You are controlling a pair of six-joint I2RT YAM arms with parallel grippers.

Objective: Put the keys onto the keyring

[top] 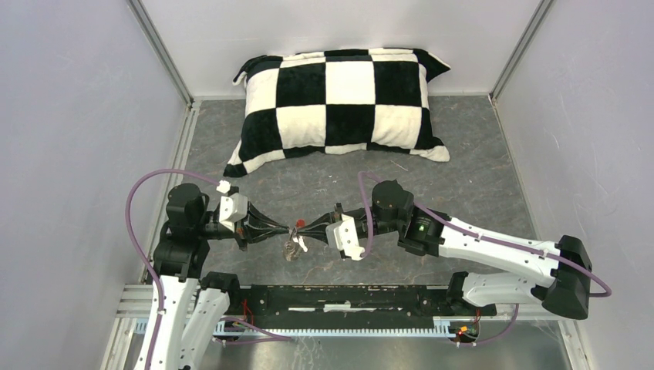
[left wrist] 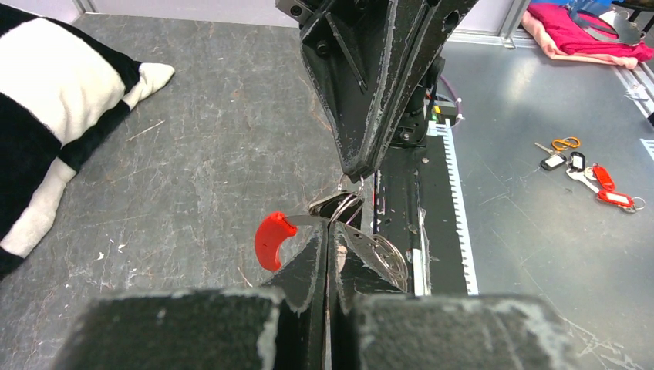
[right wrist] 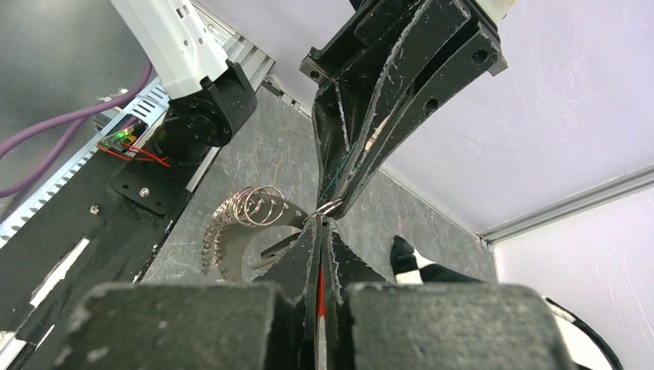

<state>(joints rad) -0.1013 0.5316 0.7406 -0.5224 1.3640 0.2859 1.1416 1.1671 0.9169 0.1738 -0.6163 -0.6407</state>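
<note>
My left gripper [top: 288,229] and right gripper [top: 304,227] meet tip to tip above the grey floor, both shut. The keyring [top: 291,249] hangs between and below them. In the left wrist view my left gripper [left wrist: 329,229] pinches its silvery metal, with the red sleeve [left wrist: 270,240] sticking out to the left and coils [left wrist: 392,258] to the right. My right gripper [left wrist: 357,173] comes down onto the rings at the same spot. In the right wrist view my right gripper [right wrist: 320,221] clamps a thin ring, and the coiled wire [right wrist: 247,208] curves off to the left. The keys' black heads are hidden.
A black-and-white checked pillow [top: 343,100] lies at the back. White walls close both sides. A black rail [top: 347,297] runs along the near edge. Beyond it, spare keys with red tags [left wrist: 594,176] lie on a metal surface.
</note>
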